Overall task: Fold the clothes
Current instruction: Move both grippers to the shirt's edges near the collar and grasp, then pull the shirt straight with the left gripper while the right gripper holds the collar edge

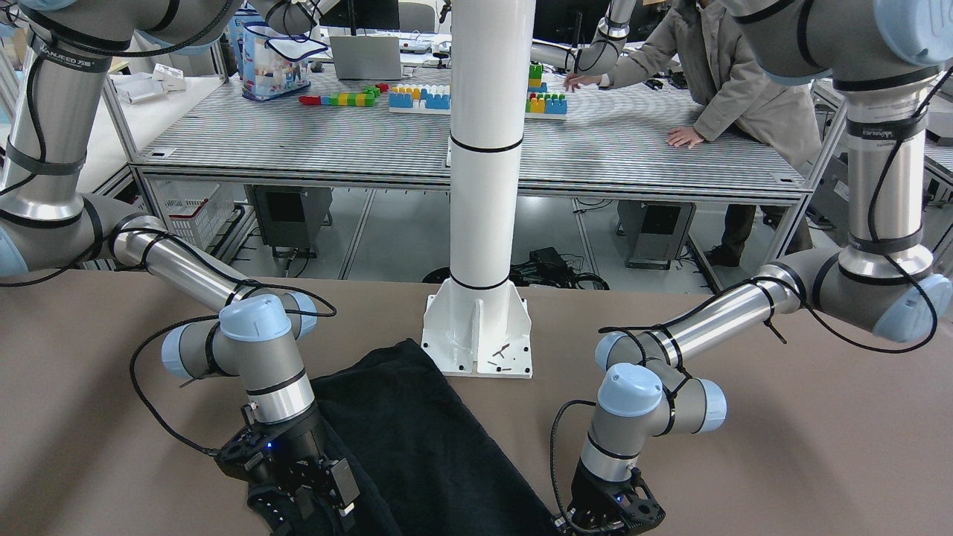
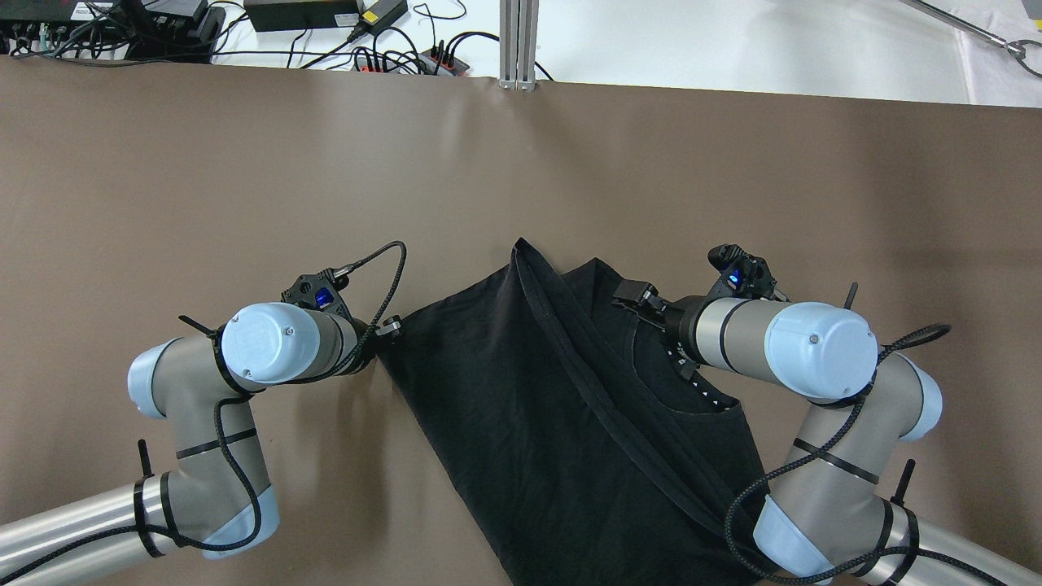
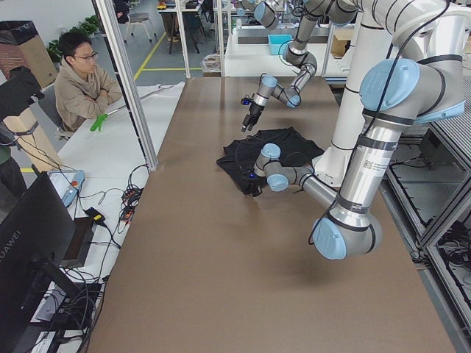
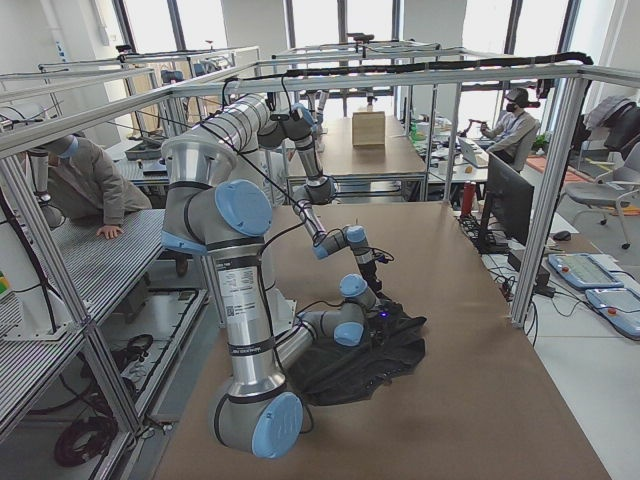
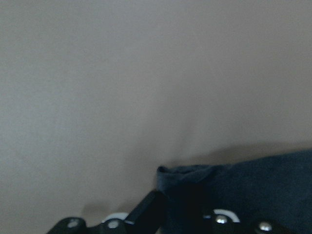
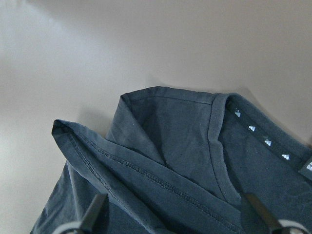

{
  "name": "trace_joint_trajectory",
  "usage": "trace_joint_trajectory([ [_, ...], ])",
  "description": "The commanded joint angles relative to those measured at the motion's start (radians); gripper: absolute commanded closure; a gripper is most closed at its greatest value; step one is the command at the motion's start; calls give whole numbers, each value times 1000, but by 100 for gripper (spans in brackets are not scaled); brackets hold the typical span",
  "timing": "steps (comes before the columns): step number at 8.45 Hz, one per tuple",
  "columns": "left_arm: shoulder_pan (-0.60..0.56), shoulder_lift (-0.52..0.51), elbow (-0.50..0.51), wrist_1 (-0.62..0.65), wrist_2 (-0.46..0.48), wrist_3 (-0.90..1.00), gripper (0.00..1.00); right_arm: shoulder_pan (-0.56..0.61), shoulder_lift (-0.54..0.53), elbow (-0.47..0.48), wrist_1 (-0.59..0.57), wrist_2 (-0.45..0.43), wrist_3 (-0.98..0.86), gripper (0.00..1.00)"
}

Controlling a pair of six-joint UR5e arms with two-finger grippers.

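Note:
The clothes [image 2: 553, 407], one thin black piece with hemmed edges, lie rumpled on the brown table near the robot, partly folded over themselves. They also show in the front view [image 1: 417, 439]. My left gripper [image 2: 389, 330] is closing on the left corner of the clothes; the left wrist view shows that corner [image 5: 195, 180] between the fingers. My right gripper [image 2: 651, 317] hovers open just over the clothes' far right part. In the right wrist view its fingers [image 6: 95, 209] stand wide apart above a hemmed fold [image 6: 161, 146].
The white pole's base plate [image 1: 476, 335] stands on the table just behind the clothes, between the two arms. Bare brown table [image 2: 244, 163] stretches beyond both grippers. People are at benches beyond the table. A monitor and cables sit on the operators' side [image 3: 44, 243].

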Motion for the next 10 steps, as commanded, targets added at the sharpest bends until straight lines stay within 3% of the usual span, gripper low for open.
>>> trace_joint_trajectory([
  [1, -50, -32, -11, -2, -75, 67, 100, 0, -1, 0, 3, 0, 5, 5],
  [3, -180, -72, 8, 8, -184, 170, 100, -2, 0, 0, 9, 0, 8, 5],
  [4, -255, -113, 89, 6, -229, 229, 100, -3, 2, 3, 12, 2, 10, 5],
  [5, -317, -218, 252, -2, -260, 294, 100, -8, 2, 3, 13, 2, 8, 5],
  [7, -357, -549, 690, -81, -257, 313, 100, -18, 2, 6, 11, 2, 2, 5],
  [8, -356, -631, 816, -127, -246, 313, 100, -24, 2, 6, 13, 2, 5, 5],
  [10, -350, -705, 948, -195, -214, 313, 100, -46, 0, 5, 11, -1, -1, 5],
])
